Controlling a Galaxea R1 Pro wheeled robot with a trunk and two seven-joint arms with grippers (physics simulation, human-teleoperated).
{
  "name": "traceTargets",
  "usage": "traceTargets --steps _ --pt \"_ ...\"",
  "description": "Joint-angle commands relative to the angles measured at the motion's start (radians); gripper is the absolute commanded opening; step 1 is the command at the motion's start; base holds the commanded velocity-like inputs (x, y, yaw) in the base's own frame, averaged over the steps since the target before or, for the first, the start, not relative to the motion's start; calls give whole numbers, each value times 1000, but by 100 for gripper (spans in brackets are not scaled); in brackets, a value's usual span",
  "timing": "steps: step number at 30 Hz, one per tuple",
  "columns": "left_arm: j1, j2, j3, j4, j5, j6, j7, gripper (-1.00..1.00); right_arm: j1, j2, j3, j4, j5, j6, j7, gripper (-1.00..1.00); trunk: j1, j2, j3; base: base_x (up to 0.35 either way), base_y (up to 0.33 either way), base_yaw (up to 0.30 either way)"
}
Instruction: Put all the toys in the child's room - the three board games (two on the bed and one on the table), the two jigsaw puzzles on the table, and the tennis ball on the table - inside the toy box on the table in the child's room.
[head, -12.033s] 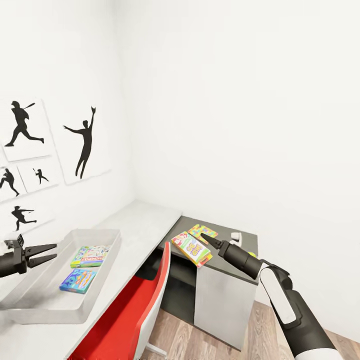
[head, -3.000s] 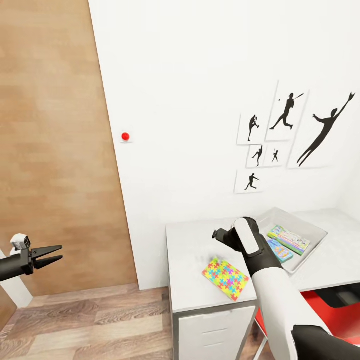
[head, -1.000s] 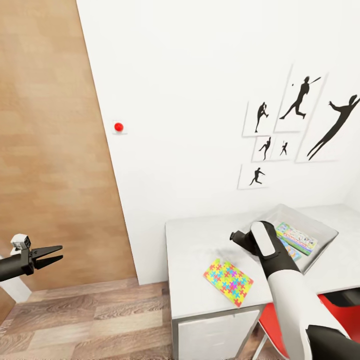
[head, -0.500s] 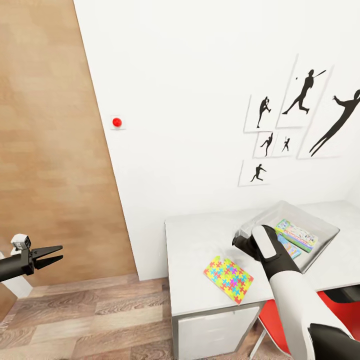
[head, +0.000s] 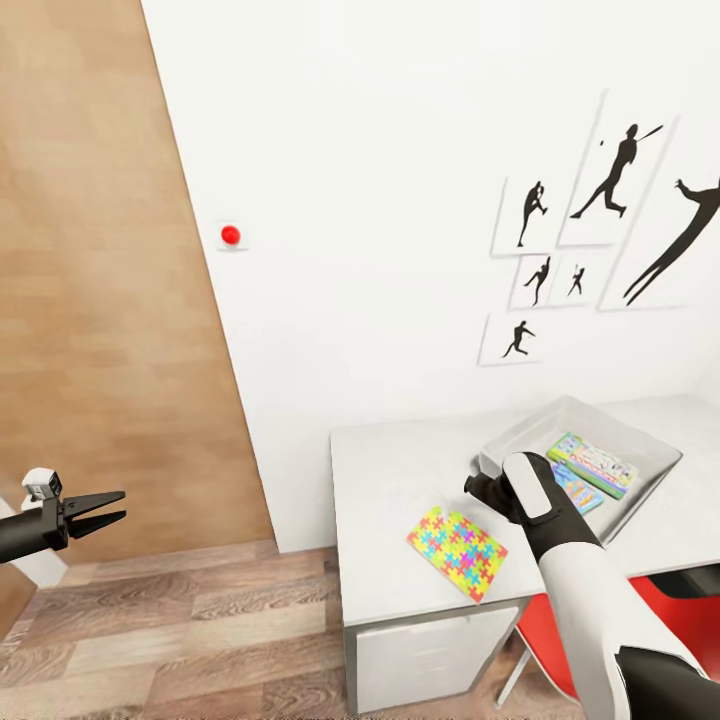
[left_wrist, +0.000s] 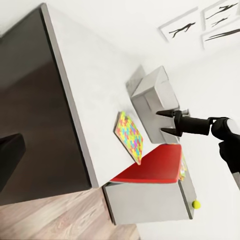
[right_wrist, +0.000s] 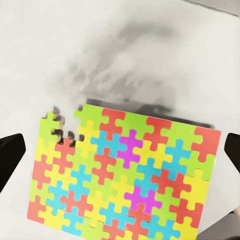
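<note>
white wall with black ballplayer posters (head: 600, 200) behind the pale grey worktop (head: 390, 470). a jigsaw puzzle (head: 458, 552), a flat multicolour sheet missing one corner piece, lies near the front edge. right end effector (left_wrist: 164, 122) open above it; left end effector (head: 108, 508) open. toy box (head: 650, 488) holds two board games (head: 590, 470).

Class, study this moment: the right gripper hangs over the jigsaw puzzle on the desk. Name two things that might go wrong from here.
1. The jigsaw puzzle lies thin and flat on the table, so the open right gripper may slide over it instead of catching an edge.
2. The puzzle lies near the table's front edge; a nudge could push it onto the floor.
</note>
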Motion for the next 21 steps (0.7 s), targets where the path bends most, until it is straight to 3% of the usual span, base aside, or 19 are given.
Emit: traceTargets --steps 1,21 --pt "-1 0 0 0 -1 11 -4 100 -1 0 0 -1 -10 1 -9 100 1 -2 -4 0 0 0" --pt "-1 0 0 0 -2 10 -4 100 -1 0 0 -2 -11 -15 -7 100 1 -2 -37 41 0 0"
